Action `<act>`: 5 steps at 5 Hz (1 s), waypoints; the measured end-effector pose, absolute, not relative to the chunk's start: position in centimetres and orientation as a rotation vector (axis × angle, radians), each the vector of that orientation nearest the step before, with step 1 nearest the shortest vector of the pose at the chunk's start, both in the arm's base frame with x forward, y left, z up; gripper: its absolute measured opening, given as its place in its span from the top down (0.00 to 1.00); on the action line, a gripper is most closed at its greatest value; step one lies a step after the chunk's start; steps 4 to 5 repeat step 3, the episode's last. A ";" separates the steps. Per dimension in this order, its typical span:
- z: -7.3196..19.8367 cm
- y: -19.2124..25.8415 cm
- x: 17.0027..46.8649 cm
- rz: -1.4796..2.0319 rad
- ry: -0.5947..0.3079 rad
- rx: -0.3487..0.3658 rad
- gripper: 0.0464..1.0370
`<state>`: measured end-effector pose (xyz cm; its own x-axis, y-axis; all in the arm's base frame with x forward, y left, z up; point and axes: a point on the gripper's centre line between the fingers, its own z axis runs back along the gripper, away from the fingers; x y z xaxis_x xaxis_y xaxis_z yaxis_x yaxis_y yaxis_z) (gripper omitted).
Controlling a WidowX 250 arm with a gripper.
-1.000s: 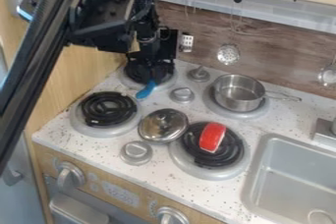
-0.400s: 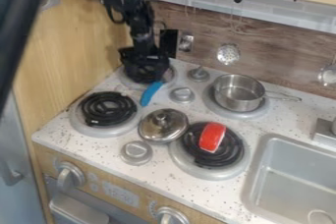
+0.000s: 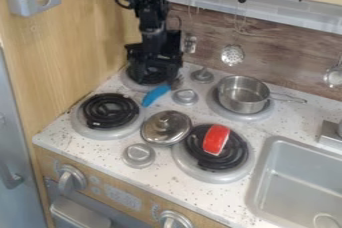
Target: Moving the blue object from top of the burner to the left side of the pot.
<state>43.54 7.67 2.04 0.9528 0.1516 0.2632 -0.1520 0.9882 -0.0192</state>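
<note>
The hand (image 3: 155,74) was over the back left burner (image 3: 135,85); I can't tell how far open it was or whether it held anything. The blue object (image 3: 155,95) was beside that burner, left of the pot (image 3: 243,95).

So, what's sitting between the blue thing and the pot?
In the camera view, going from the blue thing to the pot, there's a silver knob, then the rim of the pot's burner.

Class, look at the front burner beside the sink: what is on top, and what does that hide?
A red object sits on the burner's black coil. The stretch of coil directly beneath it is covered and cannot be seen.
</note>
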 end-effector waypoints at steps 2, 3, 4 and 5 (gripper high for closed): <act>1.7 7.0 40.3 0.097 -0.105 -0.006 0.04; 2.5 6.4 40.7 0.022 -0.063 0.003 0.04; 2.5 6.4 40.7 0.022 -0.063 0.003 0.04; 2.5 6.4 40.7 0.022 -0.063 0.003 0.04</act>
